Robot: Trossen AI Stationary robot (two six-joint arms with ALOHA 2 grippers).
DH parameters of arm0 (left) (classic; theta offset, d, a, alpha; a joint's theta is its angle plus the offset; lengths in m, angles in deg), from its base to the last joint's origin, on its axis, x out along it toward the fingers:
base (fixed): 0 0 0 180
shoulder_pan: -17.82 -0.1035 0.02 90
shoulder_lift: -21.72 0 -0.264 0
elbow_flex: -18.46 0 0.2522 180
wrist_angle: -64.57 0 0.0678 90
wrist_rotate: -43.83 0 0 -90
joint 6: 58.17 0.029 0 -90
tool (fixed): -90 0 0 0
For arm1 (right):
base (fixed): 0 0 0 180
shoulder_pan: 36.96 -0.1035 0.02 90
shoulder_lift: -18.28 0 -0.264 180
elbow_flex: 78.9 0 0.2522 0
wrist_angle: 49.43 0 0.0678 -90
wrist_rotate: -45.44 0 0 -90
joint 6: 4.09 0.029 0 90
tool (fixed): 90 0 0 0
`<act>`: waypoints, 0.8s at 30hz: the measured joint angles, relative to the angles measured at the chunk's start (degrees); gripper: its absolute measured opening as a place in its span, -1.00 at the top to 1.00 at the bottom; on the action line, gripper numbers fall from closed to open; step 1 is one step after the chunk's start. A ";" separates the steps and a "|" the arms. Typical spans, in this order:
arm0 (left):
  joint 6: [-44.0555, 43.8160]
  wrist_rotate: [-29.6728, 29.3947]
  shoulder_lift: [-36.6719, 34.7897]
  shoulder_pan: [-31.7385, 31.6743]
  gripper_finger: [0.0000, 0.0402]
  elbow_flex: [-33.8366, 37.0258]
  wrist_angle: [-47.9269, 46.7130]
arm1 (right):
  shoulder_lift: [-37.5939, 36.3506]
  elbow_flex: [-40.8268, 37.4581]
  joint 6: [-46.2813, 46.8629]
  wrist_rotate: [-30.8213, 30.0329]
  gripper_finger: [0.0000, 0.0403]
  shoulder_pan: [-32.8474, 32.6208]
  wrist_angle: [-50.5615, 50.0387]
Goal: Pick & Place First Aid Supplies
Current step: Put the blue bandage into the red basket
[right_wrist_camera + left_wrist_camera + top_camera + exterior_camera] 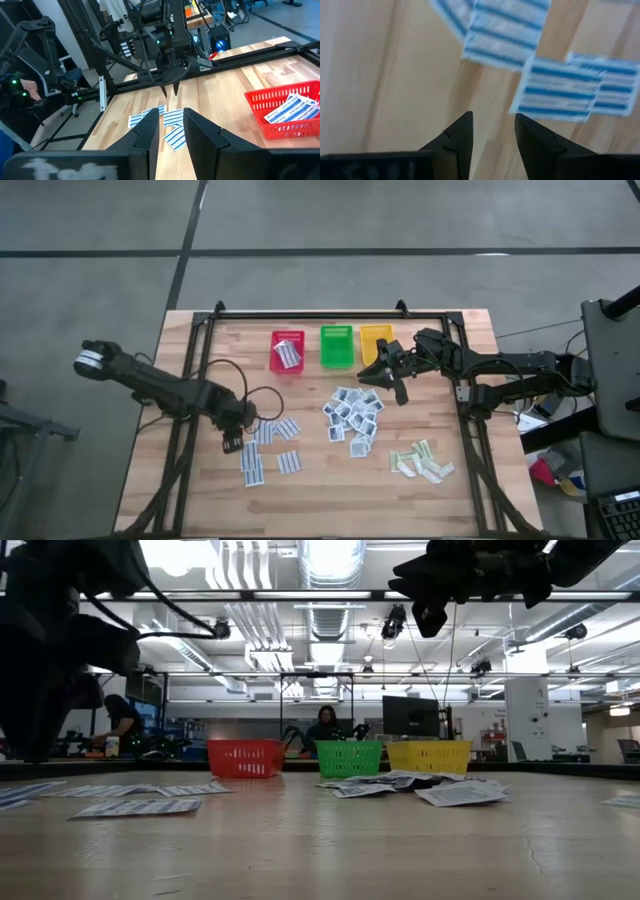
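High view: a few striped packets (287, 356) are seen in the red basket (275, 340); most supplies (352, 416) are left on the table (180, 480); left gripper (232, 442) hangs spread above them; right gripper (385, 380) raised, parted, empty.

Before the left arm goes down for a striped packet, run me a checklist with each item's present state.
1. Left tool open and empty: ok, there is a gap between its fingers with only bare wood showing through.
2. Striped packets within reach of the left tool: ok, several lie flat on the table just beside it.
3. Target packet lying free of its neighbours: not ok, the nearest ones overlap at their edges in the left wrist view.
4. Red basket ready to receive: ok, it already holds a few striped packets.
5. Right tool clear of the left arm's path: ok, it hangs near the yellow basket.
6. Right tool empty: ok, nothing shows between its fingers.
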 joint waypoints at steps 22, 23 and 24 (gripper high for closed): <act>-1.78 -0.44 0.04 3.96 0.31 5.75 10.56 | 0.00 0.00 0.00 0.01 0.59 -0.01 0.01; -2.12 -0.39 0.05 3.96 0.31 6.44 11.23 | 0.00 0.00 0.00 0.01 0.58 0.00 0.01; -2.57 -0.39 0.07 3.96 0.31 6.96 11.62 | 0.00 0.00 -0.03 0.01 0.58 -0.01 0.01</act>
